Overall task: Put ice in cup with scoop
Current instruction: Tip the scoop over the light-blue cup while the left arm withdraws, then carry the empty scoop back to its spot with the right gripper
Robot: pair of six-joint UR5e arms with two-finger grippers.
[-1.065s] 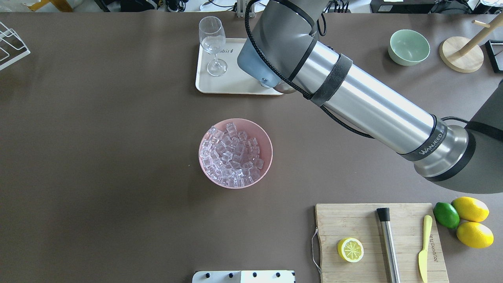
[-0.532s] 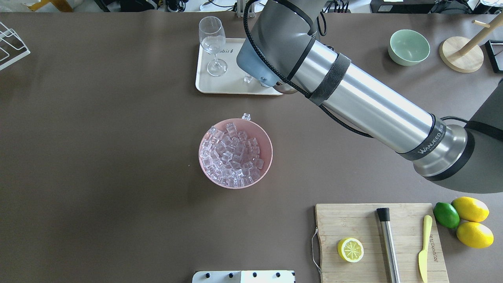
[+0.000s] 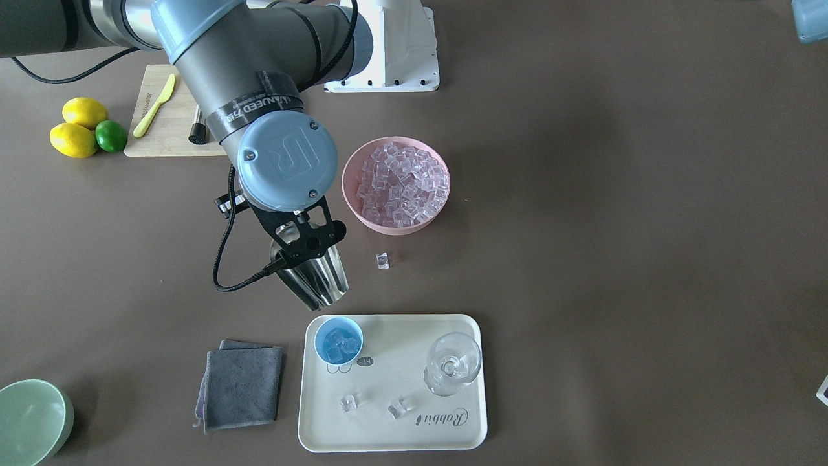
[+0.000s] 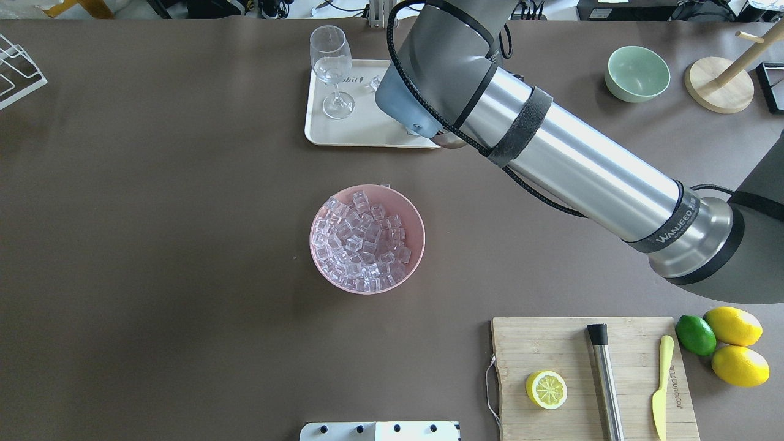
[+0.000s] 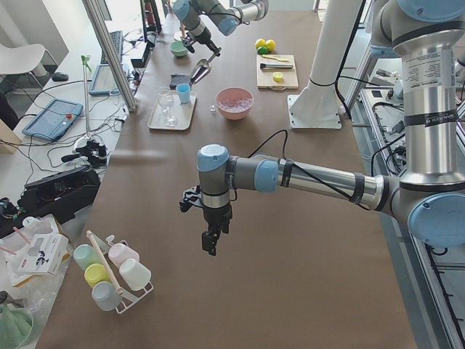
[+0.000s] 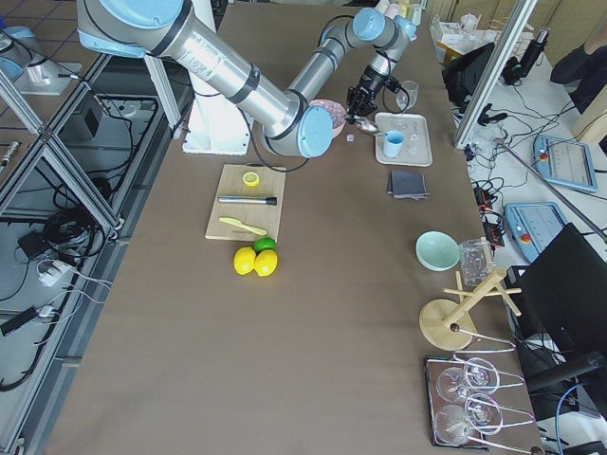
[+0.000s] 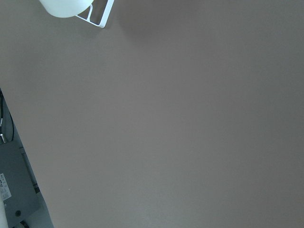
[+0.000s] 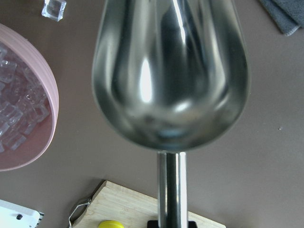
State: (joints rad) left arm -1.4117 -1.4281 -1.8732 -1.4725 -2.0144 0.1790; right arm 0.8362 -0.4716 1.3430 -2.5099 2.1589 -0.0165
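Exterior front-facing view, item list.

Scoop (image 3: pixel 318 279): polished steel, stiff, likely slick. It hangs mouth-down over the desk (image 3: pixel 582 259), just short of the tray (image 3: pixel 388 362) and near the cup (image 3: pixel 338 342).

Right pincer (image 3: pixel 307 247): clamped on the scoop's rod handle, the sensible place to hold it.

Cup: light blue, at the tray's corner, several cubes inside. Probably light and easily tipped.

Ice (image 3: pixel 404 178): heaped in the pink bowl (image 3: pixel 396 226). One stray cube (image 3: pixel 382 260) lies on the desk, two more on the tray. Hard, glossy and light, judged prone to bounce and skid.

Left pincer (image 5: pixel 211 243): over bare desk, well apart. It is wide open.
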